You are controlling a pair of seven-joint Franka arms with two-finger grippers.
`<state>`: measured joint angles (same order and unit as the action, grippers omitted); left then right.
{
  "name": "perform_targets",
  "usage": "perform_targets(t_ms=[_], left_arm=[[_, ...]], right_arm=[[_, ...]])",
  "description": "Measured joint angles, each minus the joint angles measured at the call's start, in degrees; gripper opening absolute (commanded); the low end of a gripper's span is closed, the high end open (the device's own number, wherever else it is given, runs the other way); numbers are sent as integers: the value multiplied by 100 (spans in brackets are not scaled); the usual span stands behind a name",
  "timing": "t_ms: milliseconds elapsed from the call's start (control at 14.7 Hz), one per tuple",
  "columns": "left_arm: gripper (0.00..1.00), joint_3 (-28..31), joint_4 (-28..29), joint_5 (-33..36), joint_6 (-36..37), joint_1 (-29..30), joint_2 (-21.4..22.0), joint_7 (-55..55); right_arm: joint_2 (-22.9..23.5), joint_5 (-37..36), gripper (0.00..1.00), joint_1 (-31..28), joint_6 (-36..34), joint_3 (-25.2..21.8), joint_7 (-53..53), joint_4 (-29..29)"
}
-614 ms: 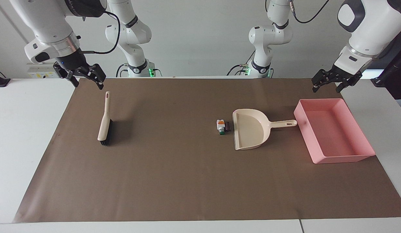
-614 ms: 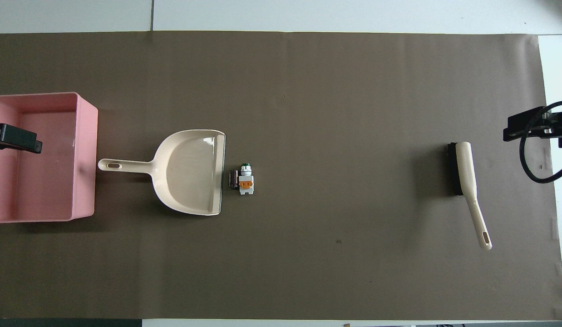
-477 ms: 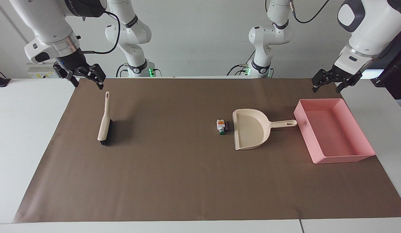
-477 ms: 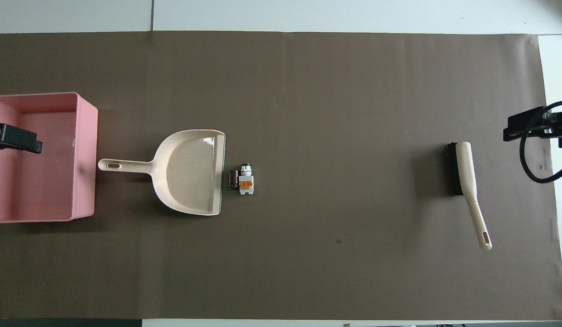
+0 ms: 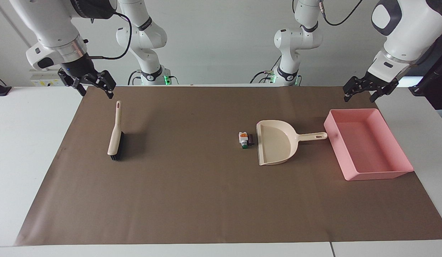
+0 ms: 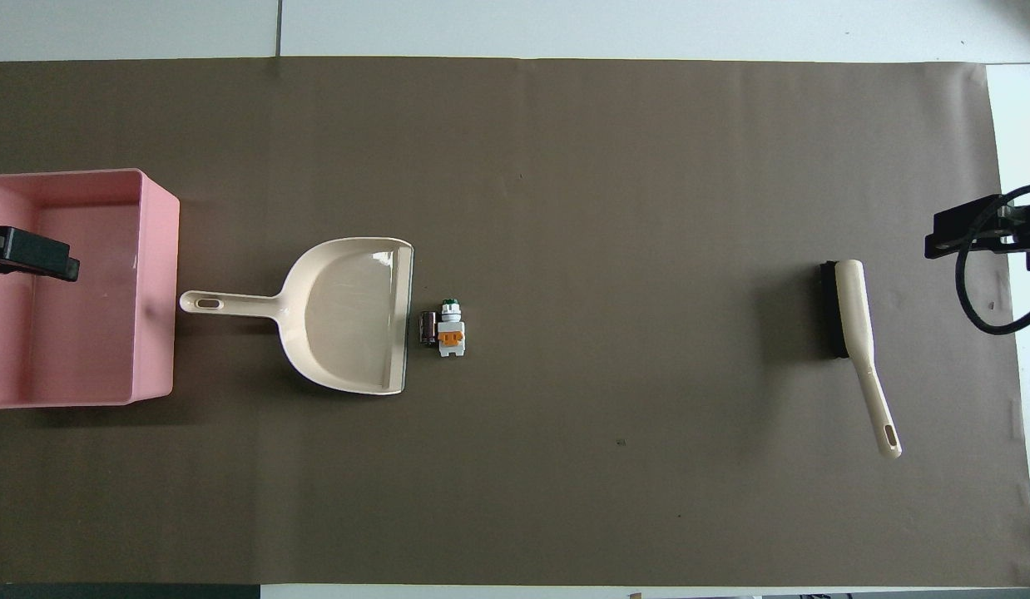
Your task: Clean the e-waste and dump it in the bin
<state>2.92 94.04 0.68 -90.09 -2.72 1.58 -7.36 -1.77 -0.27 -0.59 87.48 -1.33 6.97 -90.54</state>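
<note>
The e-waste (image 5: 245, 139), a small white piece with orange and green marks and a small black block, lies on the brown mat right at the mouth of the beige dustpan (image 5: 276, 144). It also shows in the overhead view (image 6: 446, 330). The pink bin (image 5: 380, 175) stands by the dustpan's handle, toward the left arm's end. My left gripper (image 5: 359, 98) hangs open and empty in the air over the bin (image 6: 157, 291). My right gripper (image 5: 97, 93) hangs open and empty over the mat's edge, by the bristle end of the brush (image 5: 115, 134).
The beige brush (image 6: 852, 320) with black bristles lies on the mat toward the right arm's end, handle pointing to the robots. The dustpan (image 6: 349, 312) lies flat, its handle toward the bin. The brown mat (image 5: 192, 200) covers most of the white table.
Both grippers have barely shifted. Nothing on the table has moved.
</note>
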Motion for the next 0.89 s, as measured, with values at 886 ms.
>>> perform_targets(t_ms=[886], left_arm=[[97,-73,69,0,-506,-173,-2,-1816]], right_arm=[[-682,0,99,-278,1095,-42,-285,-1857]])
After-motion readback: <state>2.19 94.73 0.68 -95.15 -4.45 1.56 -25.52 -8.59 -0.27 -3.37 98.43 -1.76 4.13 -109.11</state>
